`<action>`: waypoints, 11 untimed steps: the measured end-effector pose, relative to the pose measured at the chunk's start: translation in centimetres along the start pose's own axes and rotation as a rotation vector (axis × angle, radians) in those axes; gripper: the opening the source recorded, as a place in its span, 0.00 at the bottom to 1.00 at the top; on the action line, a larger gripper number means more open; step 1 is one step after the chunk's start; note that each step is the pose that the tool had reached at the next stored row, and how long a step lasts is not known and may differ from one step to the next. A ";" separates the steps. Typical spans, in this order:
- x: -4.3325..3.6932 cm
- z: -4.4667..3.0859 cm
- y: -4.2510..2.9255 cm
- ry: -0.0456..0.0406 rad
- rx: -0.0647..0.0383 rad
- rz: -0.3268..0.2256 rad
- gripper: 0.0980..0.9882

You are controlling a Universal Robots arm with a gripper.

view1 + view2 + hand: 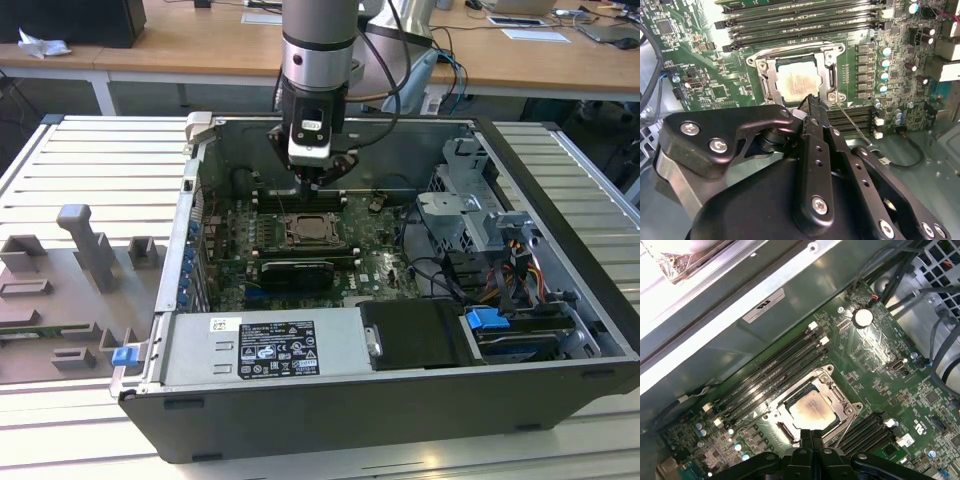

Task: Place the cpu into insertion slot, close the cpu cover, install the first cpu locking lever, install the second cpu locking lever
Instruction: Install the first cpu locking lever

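**A:** How is the light?

**B:** Bright and even in the exterior view. The ribbed pale grey metal bench (90,150) is nearly washed out, while the inside of the open black computer case (300,420) sits in shade.

**A:** Any glare?

**B:** In the first wrist view the corner above the grey case wall (805,300) is blown to white, and the ledge along it shines. The small square beige-silver cpu (812,410) carries a warm sheen in both wrist views (797,80).

**A:** And focus?

**B:** The green circuit board (700,60) reads crisp. The black gripper (812,100) looms close and soft, with glints on its screws.
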State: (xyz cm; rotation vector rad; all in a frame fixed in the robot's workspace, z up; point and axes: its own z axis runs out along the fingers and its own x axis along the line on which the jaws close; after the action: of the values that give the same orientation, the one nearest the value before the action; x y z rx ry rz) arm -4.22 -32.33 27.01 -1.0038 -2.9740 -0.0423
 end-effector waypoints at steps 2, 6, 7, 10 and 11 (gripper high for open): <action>0.00 0.00 0.00 0.0004 0.000 -0.012 0.01; 0.01 0.00 -0.01 0.0014 0.001 -0.055 0.01; 0.01 0.00 -0.01 0.0018 0.001 -0.071 0.01; 0.01 0.00 -0.01 0.0027 0.001 -0.105 0.01; 0.01 0.00 -0.01 0.0030 0.001 -0.120 0.01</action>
State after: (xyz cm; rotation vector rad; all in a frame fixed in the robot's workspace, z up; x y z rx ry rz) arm -4.24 -32.33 27.01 -0.8234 -3.0272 -0.0422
